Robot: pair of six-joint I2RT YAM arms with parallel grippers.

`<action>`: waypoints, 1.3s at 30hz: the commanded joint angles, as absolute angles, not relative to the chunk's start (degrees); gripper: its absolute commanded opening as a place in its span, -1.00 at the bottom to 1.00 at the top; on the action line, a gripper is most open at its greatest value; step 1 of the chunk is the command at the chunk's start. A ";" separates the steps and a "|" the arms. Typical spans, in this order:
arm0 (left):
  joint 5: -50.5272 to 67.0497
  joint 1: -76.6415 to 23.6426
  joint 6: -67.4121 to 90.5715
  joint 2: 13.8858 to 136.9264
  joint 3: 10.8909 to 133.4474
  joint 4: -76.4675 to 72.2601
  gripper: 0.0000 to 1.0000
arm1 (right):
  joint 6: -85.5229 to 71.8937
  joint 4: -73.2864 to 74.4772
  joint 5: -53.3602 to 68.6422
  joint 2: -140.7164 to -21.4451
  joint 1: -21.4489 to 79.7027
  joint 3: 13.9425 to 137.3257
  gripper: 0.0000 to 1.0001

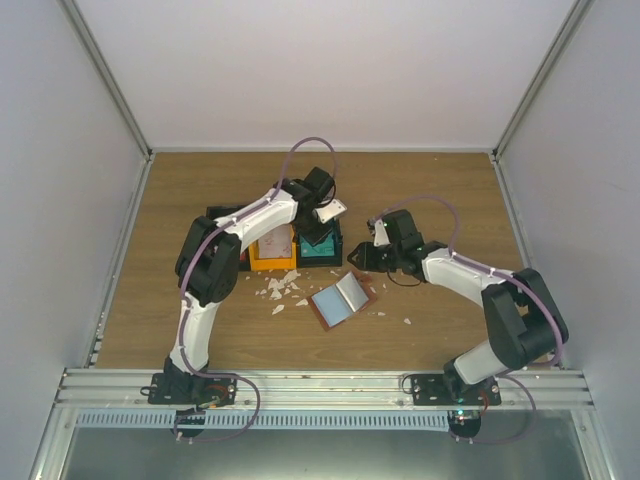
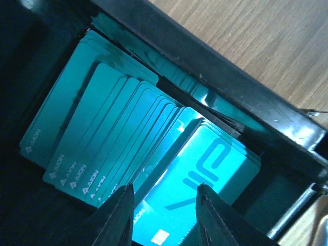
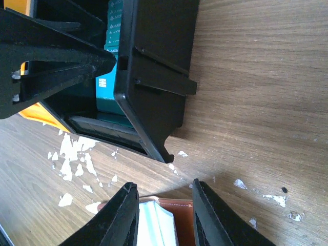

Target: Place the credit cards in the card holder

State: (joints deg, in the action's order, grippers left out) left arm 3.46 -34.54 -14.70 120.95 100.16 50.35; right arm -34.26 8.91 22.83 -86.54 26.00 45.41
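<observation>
Credit cards (image 2: 102,133): roughly a dozen teal ones are fanned in one black bin (image 2: 230,92); "AION" is printed on them.
Card holder (image 1: 343,300): one, laid open on the table (image 1: 450,200).
Left gripper (image 2: 163,215): jaws apart above the cards.
Right gripper (image 3: 164,215): jaws apart above the holder.

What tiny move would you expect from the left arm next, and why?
Probably closing the left tool on the front teal card: that card shows between its parted fingers inside the black bin, not yet gripped, while the card holder lies open on the table.
</observation>
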 commanded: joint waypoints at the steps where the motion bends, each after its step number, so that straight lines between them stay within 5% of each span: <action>1: 6.06 -34.03 -19.34 122.31 102.86 48.28 -0.28 | -32.92 7.68 23.57 -87.60 25.49 46.95 -0.40; 19: 9.54 -33.85 -24.24 130.33 106.79 55.17 -0.45 | -32.63 7.84 23.53 -91.23 25.57 49.75 -0.32; 39: 12.45 -33.76 -21.93 124.49 106.26 58.72 -0.62 | -32.42 7.69 23.21 -93.62 25.49 51.66 -0.33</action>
State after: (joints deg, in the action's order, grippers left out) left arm 10.57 -33.69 -22.85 127.31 105.86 55.59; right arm -32.82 8.51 23.05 -93.03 26.00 50.43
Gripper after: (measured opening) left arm 0.191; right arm 0.338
